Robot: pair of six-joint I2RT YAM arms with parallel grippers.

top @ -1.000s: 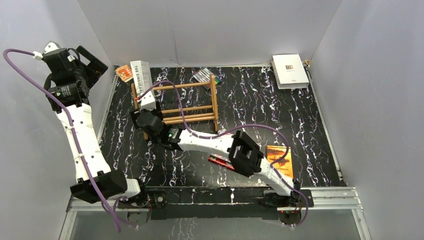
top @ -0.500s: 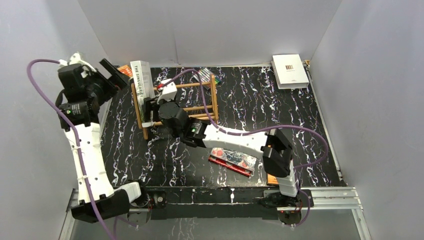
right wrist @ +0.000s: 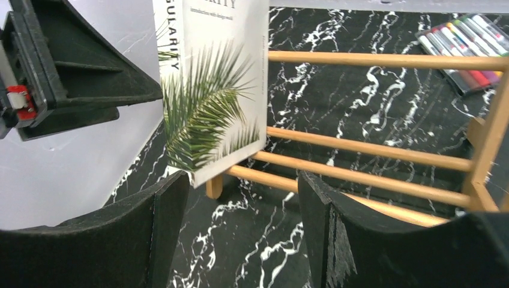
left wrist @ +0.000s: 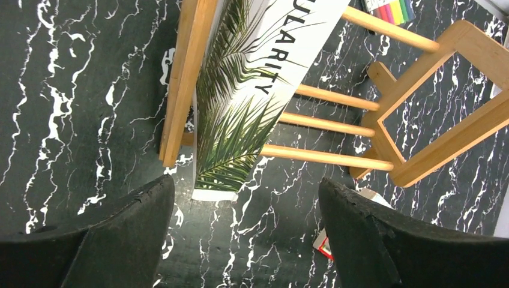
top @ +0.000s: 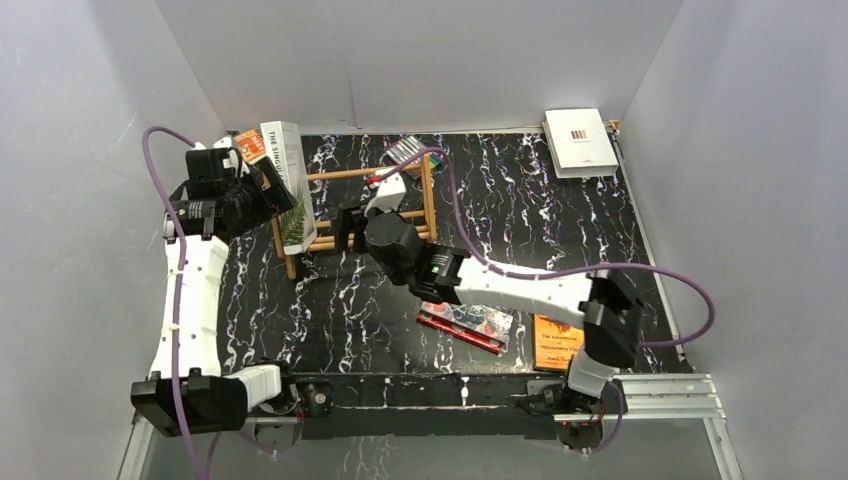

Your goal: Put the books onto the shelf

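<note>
Black marbled table (top: pixel 600 230), palm-leaf book (right wrist: pixel 210 90) standing in wooden shelf (right wrist: pixel 372 148), left tool (left wrist: pixel 245 183) and right tool (right wrist: pixel 240 177) spread, empty

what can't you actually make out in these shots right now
Top view: the right arm covers parts of the red book and orange book.
Both wrist views: the top edge cuts the title of the palm-leaf book.
Top view: orange book's cover text is too small to read.

Bright, even, diffuse light falls around the small brown wooden dowel rack (top: pixel 345 174), leaving soft, faint shadows beside it. In the wrist views the rack is sharp (the close black fingertips (left wrist: pixel 120 240) look softer).
</note>
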